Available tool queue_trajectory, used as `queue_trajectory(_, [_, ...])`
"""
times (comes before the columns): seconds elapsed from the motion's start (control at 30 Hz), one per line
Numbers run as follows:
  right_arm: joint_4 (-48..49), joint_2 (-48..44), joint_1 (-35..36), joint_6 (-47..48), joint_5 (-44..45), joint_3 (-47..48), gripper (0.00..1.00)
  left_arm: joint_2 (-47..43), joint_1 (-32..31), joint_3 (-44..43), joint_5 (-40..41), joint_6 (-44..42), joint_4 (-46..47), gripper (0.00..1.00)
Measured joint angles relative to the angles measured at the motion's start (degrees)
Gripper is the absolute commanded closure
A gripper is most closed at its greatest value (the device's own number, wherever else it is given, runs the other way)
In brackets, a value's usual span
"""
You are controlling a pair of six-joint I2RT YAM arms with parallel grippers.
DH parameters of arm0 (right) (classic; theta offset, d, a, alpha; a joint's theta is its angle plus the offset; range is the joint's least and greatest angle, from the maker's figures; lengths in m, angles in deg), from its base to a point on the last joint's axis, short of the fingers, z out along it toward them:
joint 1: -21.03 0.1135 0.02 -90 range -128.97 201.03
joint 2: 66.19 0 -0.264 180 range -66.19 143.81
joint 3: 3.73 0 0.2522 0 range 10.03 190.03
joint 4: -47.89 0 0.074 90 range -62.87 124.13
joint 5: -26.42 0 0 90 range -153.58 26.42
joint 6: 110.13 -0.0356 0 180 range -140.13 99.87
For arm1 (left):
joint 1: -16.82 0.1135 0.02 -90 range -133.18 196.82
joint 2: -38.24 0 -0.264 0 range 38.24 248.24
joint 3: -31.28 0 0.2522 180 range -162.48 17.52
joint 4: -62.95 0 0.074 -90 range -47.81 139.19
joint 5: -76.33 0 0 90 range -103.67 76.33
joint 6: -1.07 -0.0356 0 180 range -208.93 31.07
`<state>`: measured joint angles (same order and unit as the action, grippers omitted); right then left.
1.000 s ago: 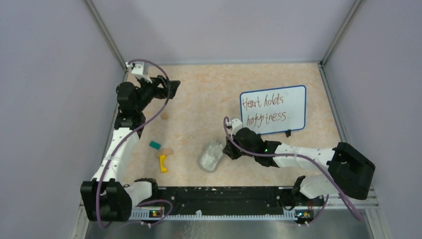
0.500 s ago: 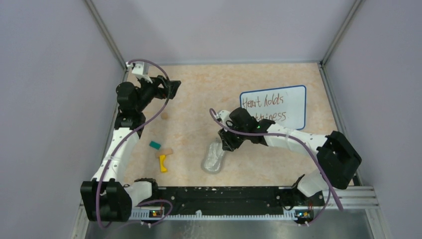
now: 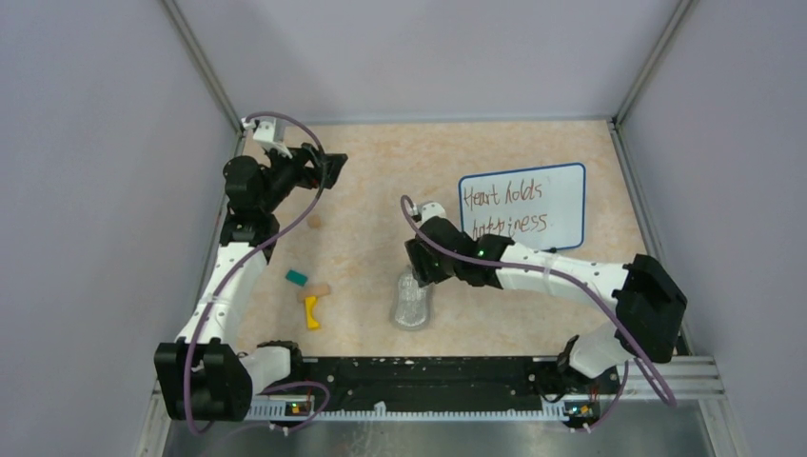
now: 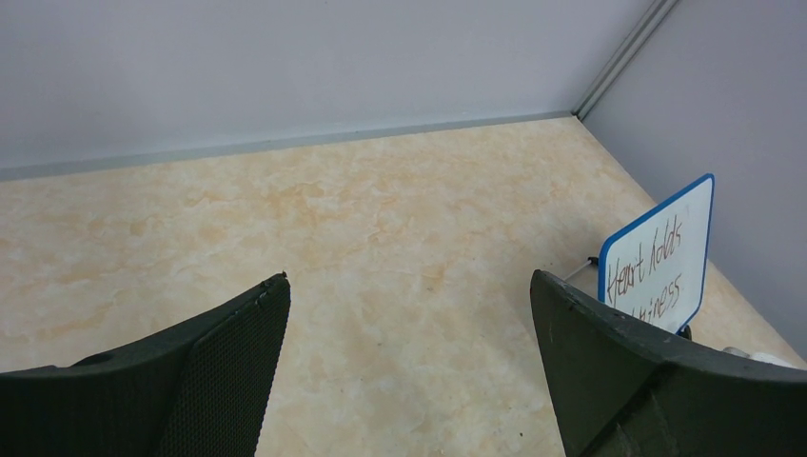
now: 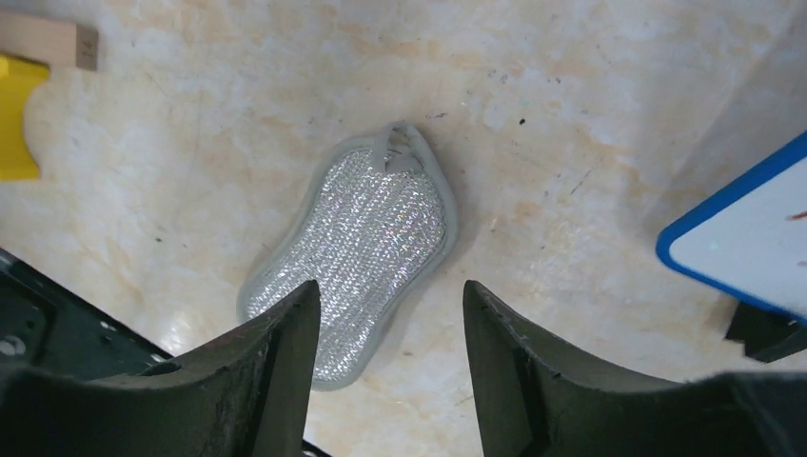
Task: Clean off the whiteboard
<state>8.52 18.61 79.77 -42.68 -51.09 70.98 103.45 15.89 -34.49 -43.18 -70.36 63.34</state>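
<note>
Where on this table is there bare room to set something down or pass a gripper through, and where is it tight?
Widest bare patch: the rear table between the left gripper and the whiteboard. Crowded: near middle, where the right gripper hangs over the eraser pad, with small blocks to its left.

Soft, even overhead light, with no harsh glare anywhere.
Shadows under the arms in the top view are faint and short. The mesh pad sparkles (tiny pinpoint glints only). The table is sharp in the wrist views, while the right gripper looks dark and slightly soft up close.
</note>
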Motion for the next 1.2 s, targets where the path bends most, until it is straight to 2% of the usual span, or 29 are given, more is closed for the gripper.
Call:
queue_trajectory(0.23, [8.26,-1.27,0.0,-25.94,1.99,-8.96,0.39,0.42,0.0,-0.02,0.87,0.37,-0.07,0.01])
queue_trajectory(0.37, [6.71,1.16,2.21,-33.75,4.5,-7.85,0.37,0.59,0.0,0.0,1.09,0.35,-0.07,0.01])
queue_trajectory(0.63, [-5.97,17.03,7.96,-40.44,11.98,10.47,0.35,0.66,-0.07,-0.02,1.05,0.37,-0.07,0.01])
queue_trajectory(0.83, [-12.83,22.53,9.03,-42.45,15.04,11.69,0.34,0.66,-0.11,0.0,1.03,0.39,-0.07,0.01])
queue_trajectory(1.03, [-17.49,26.73,10.1,-41.55,17.64,17.99,0.33,0.66,-0.2,0.0,1.03,0.39,-0.07,0.01])
queue_trajectory(1.13, [-18.67,26.75,10.99,-41.51,19.65,19.45,0.24,0.66,-0.2,-0.02,0.94,0.39,-0.07,0.01])
queue_trajectory(1.17, [-18.88,26.75,11.39,-41.38,20.24,19.78,0.13,0.66,-0.2,0.0,0.83,0.44,-0.07,0.01])
queue_trajectory(1.2, [-18.82,26.73,11.74,-41.0,20.65,19.91,0.1,0.66,-0.2,-0.02,0.81,0.5,-0.04,0.01])
